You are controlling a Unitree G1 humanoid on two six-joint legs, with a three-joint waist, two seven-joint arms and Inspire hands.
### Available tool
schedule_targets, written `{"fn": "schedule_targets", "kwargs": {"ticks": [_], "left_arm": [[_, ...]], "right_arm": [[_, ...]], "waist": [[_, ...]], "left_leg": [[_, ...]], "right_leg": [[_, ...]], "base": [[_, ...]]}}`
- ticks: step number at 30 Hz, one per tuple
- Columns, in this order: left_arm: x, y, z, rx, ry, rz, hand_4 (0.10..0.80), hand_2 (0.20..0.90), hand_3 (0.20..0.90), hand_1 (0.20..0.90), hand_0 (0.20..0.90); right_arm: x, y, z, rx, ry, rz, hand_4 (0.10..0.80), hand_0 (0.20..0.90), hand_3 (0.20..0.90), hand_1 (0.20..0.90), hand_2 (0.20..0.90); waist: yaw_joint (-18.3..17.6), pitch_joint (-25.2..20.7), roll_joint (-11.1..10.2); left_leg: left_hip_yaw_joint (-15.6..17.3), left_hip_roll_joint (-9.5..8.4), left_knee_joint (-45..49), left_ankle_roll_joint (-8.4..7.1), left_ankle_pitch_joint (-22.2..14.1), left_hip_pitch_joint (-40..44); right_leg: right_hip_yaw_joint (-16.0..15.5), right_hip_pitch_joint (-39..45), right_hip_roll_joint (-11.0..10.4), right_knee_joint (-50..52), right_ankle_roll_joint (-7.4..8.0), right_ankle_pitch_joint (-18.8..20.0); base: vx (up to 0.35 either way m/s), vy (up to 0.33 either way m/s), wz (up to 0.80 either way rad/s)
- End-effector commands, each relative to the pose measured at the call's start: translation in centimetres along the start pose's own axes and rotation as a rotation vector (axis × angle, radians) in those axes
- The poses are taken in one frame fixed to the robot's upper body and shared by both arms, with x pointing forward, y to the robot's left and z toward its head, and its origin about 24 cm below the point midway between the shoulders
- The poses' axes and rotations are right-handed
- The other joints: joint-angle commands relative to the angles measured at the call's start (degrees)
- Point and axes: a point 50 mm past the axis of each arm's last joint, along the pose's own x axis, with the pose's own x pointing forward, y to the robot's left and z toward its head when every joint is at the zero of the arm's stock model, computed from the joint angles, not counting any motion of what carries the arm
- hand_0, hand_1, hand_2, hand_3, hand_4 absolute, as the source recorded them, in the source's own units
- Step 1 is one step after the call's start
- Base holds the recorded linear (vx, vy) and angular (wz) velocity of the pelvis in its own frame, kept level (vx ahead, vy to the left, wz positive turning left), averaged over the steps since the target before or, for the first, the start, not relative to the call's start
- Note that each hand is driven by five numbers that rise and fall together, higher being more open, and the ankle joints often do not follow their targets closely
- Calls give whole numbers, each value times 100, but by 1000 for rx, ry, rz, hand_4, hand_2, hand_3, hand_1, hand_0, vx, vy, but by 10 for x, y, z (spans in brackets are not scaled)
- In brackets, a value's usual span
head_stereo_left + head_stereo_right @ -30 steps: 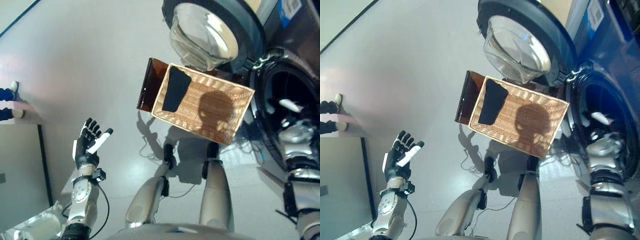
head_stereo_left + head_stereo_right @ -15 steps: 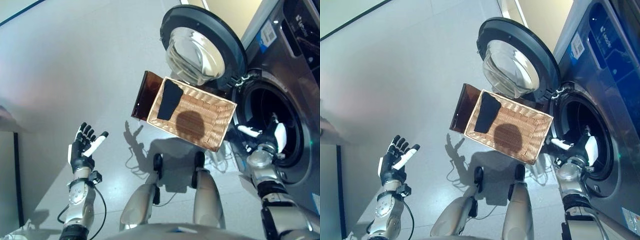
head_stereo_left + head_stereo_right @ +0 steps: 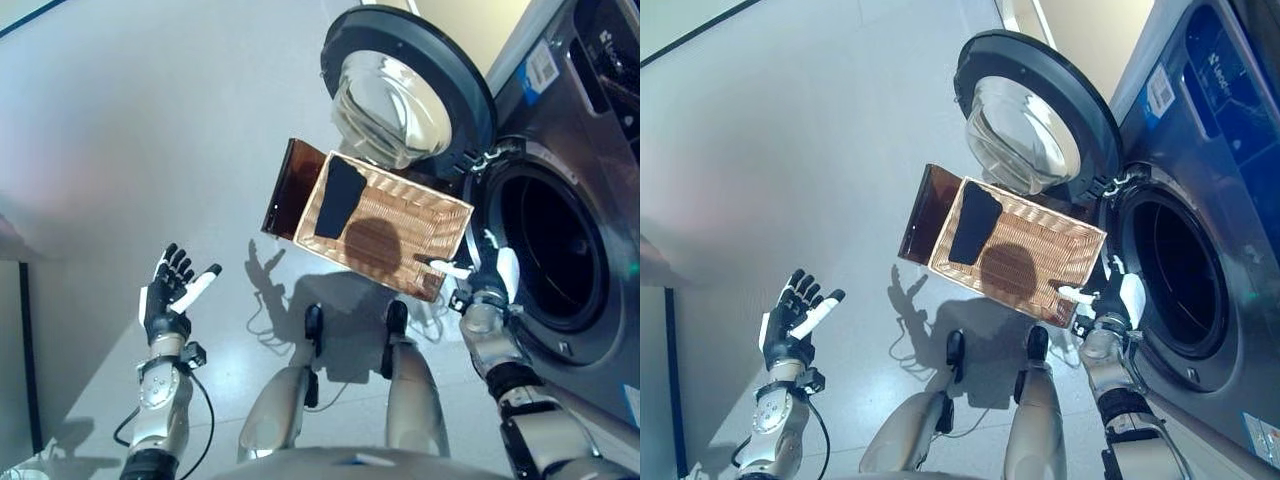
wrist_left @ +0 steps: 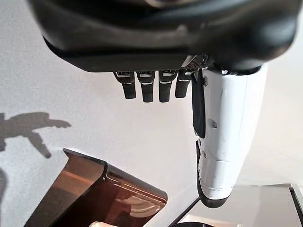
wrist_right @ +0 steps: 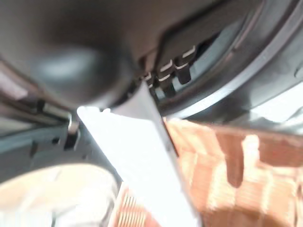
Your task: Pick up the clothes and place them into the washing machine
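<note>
Clothes: we see one dark garment (image 3: 339, 197) lying in the wicker basket (image 3: 440, 225) on a brown stand. Our right robot hand (image 3: 487, 281) is moving, empty, between basket and washing machine (image 3: 560, 240), whose door (image 3: 400, 80) stands open. Our left robot hand (image 3: 172, 292) is spread, empty, well apart.
</note>
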Motion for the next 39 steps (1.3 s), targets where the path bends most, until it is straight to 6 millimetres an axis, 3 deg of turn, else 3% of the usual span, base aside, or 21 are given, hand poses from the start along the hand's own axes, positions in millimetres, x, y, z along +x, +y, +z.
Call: {"fn": "schedule_targets", "kwargs": {"ticks": [1,8,10,20,28,39], "left_arm": [[3,16,23,25,-148,59,800,900,900,900,900],[5,15,17,34,-123,78,800,900,900,900,900],[4,15,14,41,-104,74,800,900,900,900,900],[6,17,8,129,-62,81,800,900,900,900,900],[8,17,11,141,-65,75,800,900,900,900,900],[9,12,23,149,-108,13,800,900,900,900,900]], "right_arm": [[-1,10,30,-4,-183,23,800,900,900,900,900],[-14,42,50,-5,-262,144,800,900,900,900,900],[-21,60,61,14,-280,197,800,900,900,900,900],[-46,110,98,240,-248,336,800,900,900,900,900],[-49,123,111,384,-151,362,800,900,900,900,900],[-28,113,133,523,-69,261,800,900,900,900,900]], "waist": [[145,-336,-157],[228,-360,-234],[325,-288,-329],[492,-33,-400],[651,56,-396],[889,326,-338]], "left_leg": [[-124,-161,-95,-373,-139,-148],[-96,-106,-95,-333,-176,-37],[-56,-63,-43,-296,-174,83],[44,-101,489,-231,-382,-87],[7,-149,513,-195,-362,-156],[-103,-281,947,-92,-473,-563]], "right_leg": [[-22,308,-70,-650,147,170],[-72,456,-51,-800,168,252],[-114,685,-29,-1030,173,317],[-209,1045,-63,-1333,187,484],[-302,1049,-123,-1363,228,541],[-412,919,-245,-1287,263,601]], "base": [[0,0,0],[4,-1,-1],[20,-10,-10],[-17,31,0],[-23,29,10],[-41,28,11]]}}
